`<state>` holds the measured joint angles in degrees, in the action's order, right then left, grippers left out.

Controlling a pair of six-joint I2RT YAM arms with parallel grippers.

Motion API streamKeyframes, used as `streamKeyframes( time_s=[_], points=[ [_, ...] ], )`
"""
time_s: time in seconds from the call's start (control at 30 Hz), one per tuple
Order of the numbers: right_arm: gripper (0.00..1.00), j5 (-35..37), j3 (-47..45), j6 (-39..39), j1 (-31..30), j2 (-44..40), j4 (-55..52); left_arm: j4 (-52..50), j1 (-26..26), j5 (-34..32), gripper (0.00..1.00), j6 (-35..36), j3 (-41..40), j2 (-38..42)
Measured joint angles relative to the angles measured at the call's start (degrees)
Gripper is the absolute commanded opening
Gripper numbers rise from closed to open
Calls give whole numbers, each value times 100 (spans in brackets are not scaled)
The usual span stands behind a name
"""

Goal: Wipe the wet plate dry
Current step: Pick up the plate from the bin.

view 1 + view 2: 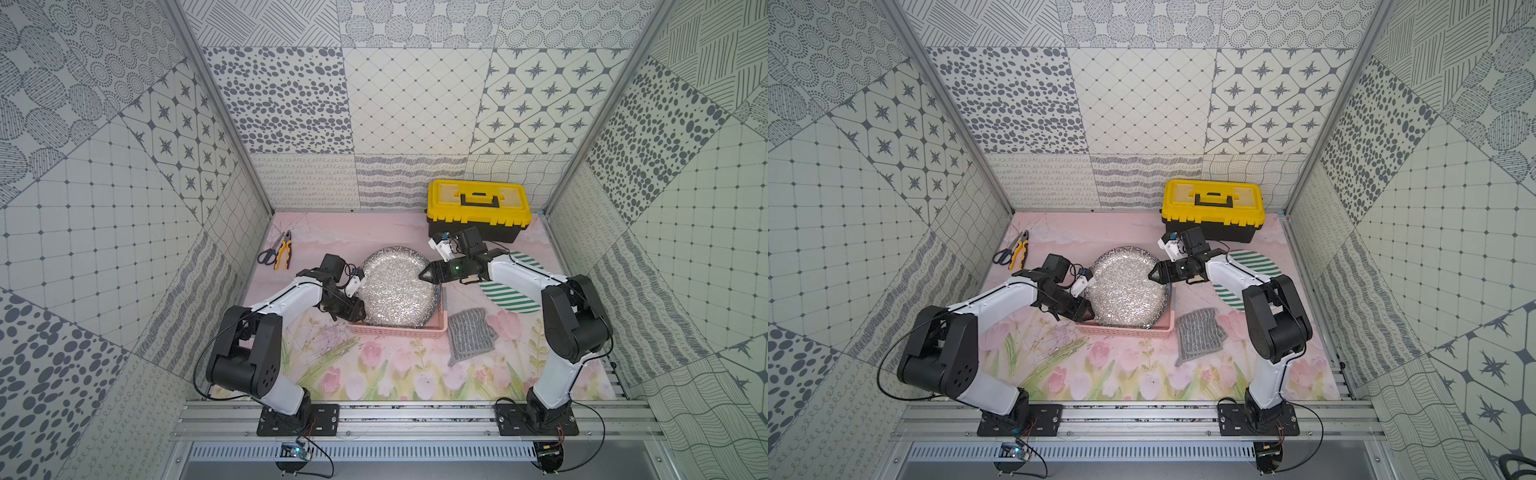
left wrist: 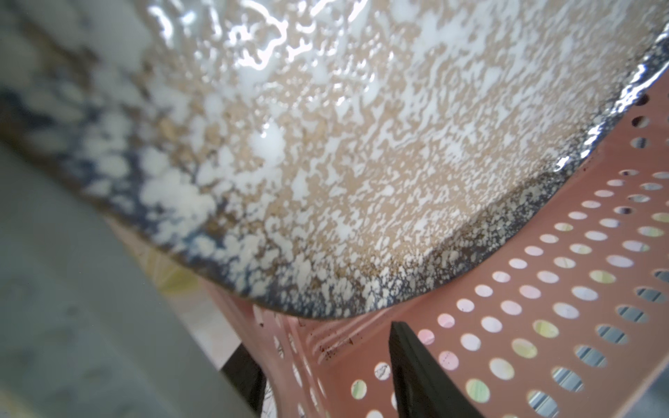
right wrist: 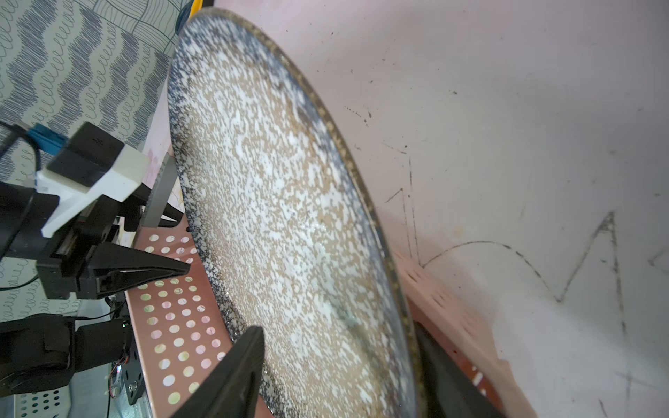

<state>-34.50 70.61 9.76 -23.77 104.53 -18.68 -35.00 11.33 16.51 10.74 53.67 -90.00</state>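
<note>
The speckled plate [image 1: 395, 286] leans tilted in the pink basket [image 1: 395, 333] on the bench [image 1: 374, 374]. My right hand [image 1: 422, 275] has a finger on either side of the plate's rim, but I cannot tell whether they pinch it. My left hand [image 1: 359, 316] is spread astride the basket's wall, by the plate's lower edge.

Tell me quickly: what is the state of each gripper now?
Left gripper: jaws apart at a corner of the pink basket; grip cannot be told.
Right gripper: jaws astride the rim of the speckled plate; grip cannot be told.
</note>
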Motion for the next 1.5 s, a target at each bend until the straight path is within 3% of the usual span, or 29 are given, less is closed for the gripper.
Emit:
streamKeyframes(
  time_s=[0.17,0.43,0.77,1.0,1.2,1.37,1.5],
  points=[
    [60,-197,-11,190,0,103,295,-4,0,-44,57,-55,-9,-11],
    [48,-557,-22,323,-9,245,503,9,2,-83,57,-96,-17,-22],
    [0,-1082,-170,367,-83,44,592,87,-2,-328,59,-212,-20,-15],
    [0,-901,-402,592,-63,-229,673,144,0,-310,67,-238,-57,61],
    [0,-706,-649,922,155,-785,343,164,11,-125,90,-210,7,304],
    [0,-632,-678,1198,363,-1244,195,98,-17,114,99,-155,173,577],
    [0,-640,-678,1390,400,-1530,205,-4,-138,315,100,-138,431,734]
  ],
)
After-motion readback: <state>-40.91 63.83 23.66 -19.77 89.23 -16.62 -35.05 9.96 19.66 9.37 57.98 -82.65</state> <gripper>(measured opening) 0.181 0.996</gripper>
